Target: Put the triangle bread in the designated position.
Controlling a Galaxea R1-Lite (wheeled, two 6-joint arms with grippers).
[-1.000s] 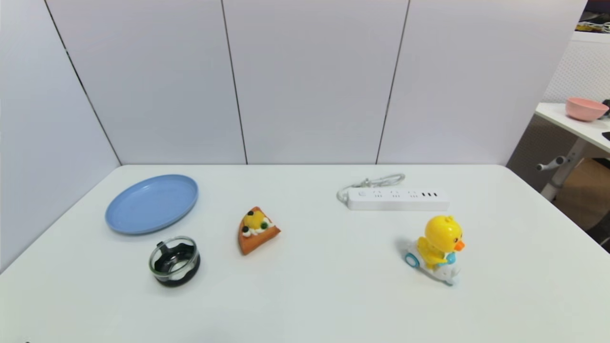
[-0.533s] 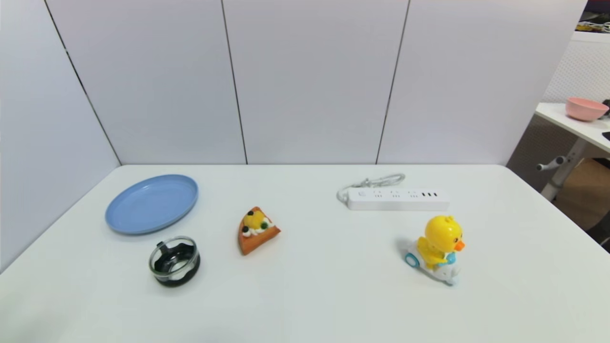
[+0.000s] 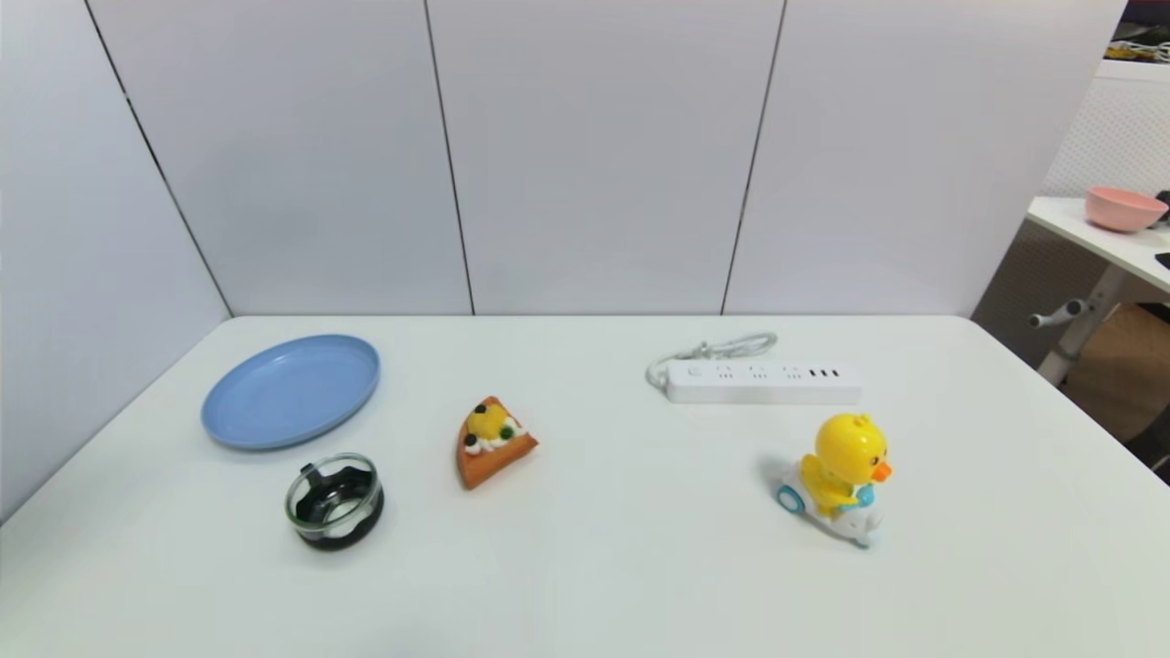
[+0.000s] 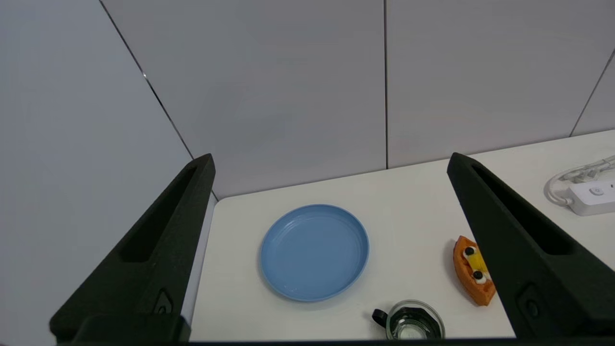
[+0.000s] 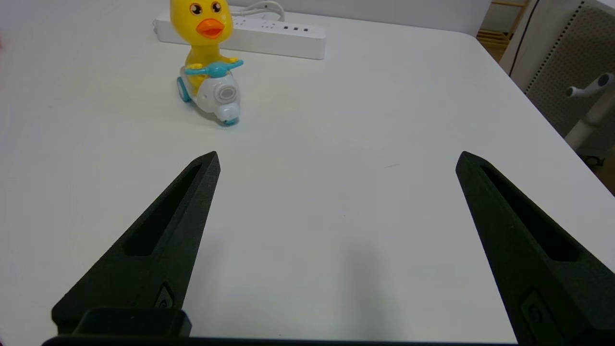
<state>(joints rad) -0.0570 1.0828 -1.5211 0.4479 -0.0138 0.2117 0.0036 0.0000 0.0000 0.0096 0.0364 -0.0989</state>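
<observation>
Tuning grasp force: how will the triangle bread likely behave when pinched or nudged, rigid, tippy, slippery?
The triangle bread lies flat on the white table, low and wide, so it probably slides rather than tips. Its molded toy look suggests it is light and fairly stiff. The lumpy toppings may give uneven contact; the straight sides look safer to pinch.

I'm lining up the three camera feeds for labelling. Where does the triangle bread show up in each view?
Head view: the triangle bread lies left of centre on the table, right of the glass cup.
Left wrist view: low at the right, partly hidden behind a finger of the left gripper.
Right wrist view: not in it.
Shared landmark: the blue plate sits behind the cup in both views showing the bread.
</observation>
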